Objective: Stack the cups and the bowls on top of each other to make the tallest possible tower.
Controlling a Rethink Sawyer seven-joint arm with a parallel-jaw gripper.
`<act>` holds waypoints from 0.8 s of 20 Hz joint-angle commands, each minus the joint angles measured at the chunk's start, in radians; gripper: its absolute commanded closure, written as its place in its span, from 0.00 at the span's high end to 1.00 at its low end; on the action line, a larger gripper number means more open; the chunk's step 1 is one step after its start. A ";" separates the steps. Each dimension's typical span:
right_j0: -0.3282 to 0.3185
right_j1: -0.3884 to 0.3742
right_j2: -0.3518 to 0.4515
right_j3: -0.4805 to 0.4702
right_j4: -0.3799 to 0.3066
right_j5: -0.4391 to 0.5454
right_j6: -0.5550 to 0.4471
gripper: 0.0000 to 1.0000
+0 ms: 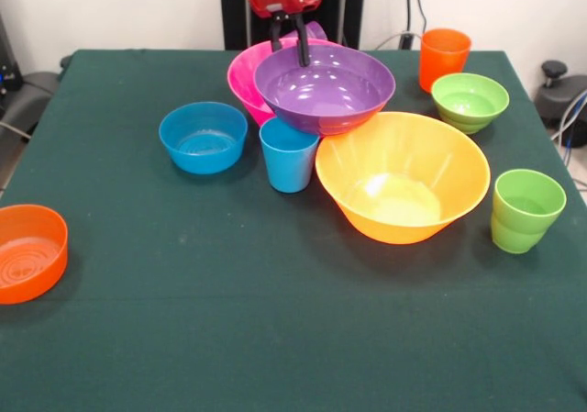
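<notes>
My gripper (289, 56) comes down at the back of the table and is open at the far rim of the wide purple bowl (326, 91), one finger inside and one outside. The purple bowl sits tilted over the pink bowl (240, 77), and its near side overlaps the sky blue cup (289, 157) and the large yellow-orange bowl (402, 178). A purple cup (315, 32) peeks out behind the gripper. The blue bowl (203, 137) sits to the left. The orange cup (444, 58), green bowl (470, 101) and lime green cup (526, 210) stand to the right. The orange bowl (27, 252) lies at the left edge.
The dark green tablecloth (275, 339) covers the table. Cables and dark equipment (561, 86) show beyond the right edge.
</notes>
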 commanded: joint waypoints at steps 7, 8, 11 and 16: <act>0.038 0.013 -0.087 -0.056 -0.066 -0.112 0.208 1.00; 0.040 0.011 -0.090 -0.056 -0.068 -0.119 0.211 1.00; 0.045 0.007 -0.104 -0.057 -0.069 -0.150 0.219 1.00; 0.033 -0.015 -0.079 -0.043 -0.061 -0.161 0.254 1.00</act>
